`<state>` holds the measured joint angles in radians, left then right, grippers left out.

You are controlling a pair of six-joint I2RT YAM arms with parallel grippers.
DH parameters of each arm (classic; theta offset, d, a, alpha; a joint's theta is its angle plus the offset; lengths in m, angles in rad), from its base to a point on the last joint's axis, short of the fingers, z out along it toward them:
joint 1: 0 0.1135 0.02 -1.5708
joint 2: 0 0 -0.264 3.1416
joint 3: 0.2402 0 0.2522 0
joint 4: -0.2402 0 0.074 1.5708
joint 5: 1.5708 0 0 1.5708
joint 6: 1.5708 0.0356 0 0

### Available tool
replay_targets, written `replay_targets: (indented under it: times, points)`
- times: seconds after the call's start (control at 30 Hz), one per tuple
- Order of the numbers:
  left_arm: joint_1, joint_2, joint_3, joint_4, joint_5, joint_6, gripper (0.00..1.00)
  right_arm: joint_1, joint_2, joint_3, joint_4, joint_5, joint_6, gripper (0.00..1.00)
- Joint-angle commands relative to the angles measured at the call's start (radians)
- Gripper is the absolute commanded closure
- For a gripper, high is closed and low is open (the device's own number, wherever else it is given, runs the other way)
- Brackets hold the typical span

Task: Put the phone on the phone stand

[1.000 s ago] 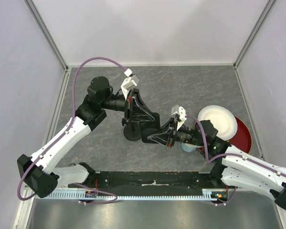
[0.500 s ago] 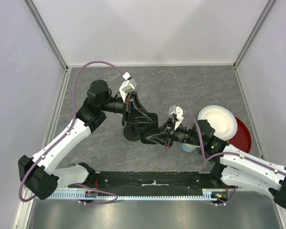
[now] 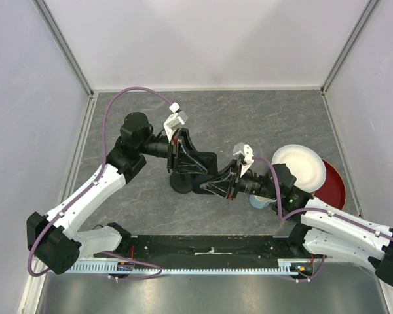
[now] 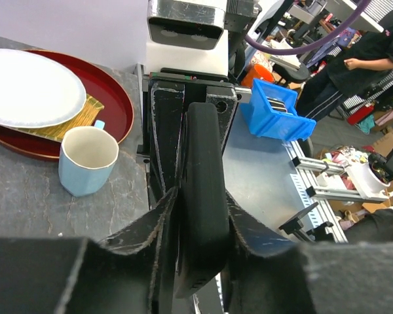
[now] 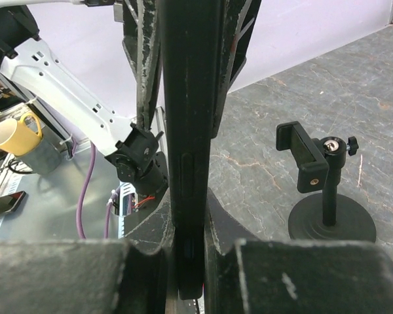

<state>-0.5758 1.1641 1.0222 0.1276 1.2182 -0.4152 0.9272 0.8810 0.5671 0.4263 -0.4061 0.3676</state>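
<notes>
The phone [image 3: 207, 165] is held on edge above the table between both grippers. My left gripper [image 3: 195, 162] is part open around one end of it; in the left wrist view the phone [image 4: 203, 163] stands edge-on between the fingers of this gripper [image 4: 200, 226]. My right gripper [image 3: 215, 184] is shut on the other end; in the right wrist view the phone [image 5: 190, 98] runs upright between its fingers [image 5: 191, 245]. The phone stand [image 5: 324, 180] stands upright on the table to the left of the phone, its clamp empty. From above, its disc base [image 3: 181, 184] lies under the left gripper.
A light blue mug [image 3: 259, 202] stands beside the right arm, also in the left wrist view [image 4: 86, 160]. A white plate [image 3: 299, 164] lies on a red tray [image 3: 335, 188] at the right. White enclosure walls surround the table.
The right gripper keeps hold of the phone; the left has opened a little around it. The pair has shifted slightly, the left wrist dropping a little toward the stand.
</notes>
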Motion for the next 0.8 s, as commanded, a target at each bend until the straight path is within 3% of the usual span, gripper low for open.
replay_targets:
  times: [0.0,0.3,0.4,0.53,0.57,0.67,0.7,0.77]
  points:
    - [0.016,-0.007,-0.02,0.098,0.047,-0.089,0.61,-0.002,0.022,0.045,0.101,-0.034,-0.006,1.0]
    - [0.024,-0.006,-0.031,0.135,0.043,-0.115,0.62,-0.002,0.007,0.045,0.062,-0.027,-0.018,1.0]
    - [0.024,-0.001,-0.042,0.179,0.053,-0.145,0.72,-0.002,0.01,0.051,0.039,-0.025,-0.019,1.0]
    - [0.024,-0.01,-0.062,0.205,0.043,-0.142,0.98,-0.001,0.044,0.062,0.011,-0.042,-0.004,1.0]
    - [0.024,-0.014,-0.066,0.205,0.034,-0.132,0.98,-0.002,0.049,0.066,-0.004,-0.007,-0.004,0.97]
    - [0.025,-0.032,-0.086,0.201,-0.011,-0.094,0.98,-0.002,0.05,0.088,-0.081,0.059,0.01,0.69]
    - [0.025,-0.038,-0.088,0.176,-0.043,-0.068,0.98,-0.002,0.052,0.106,-0.107,0.078,0.005,0.53]
    - [0.028,-0.046,-0.082,0.144,-0.077,-0.047,0.98,-0.002,0.058,0.131,-0.214,0.114,-0.01,0.39]
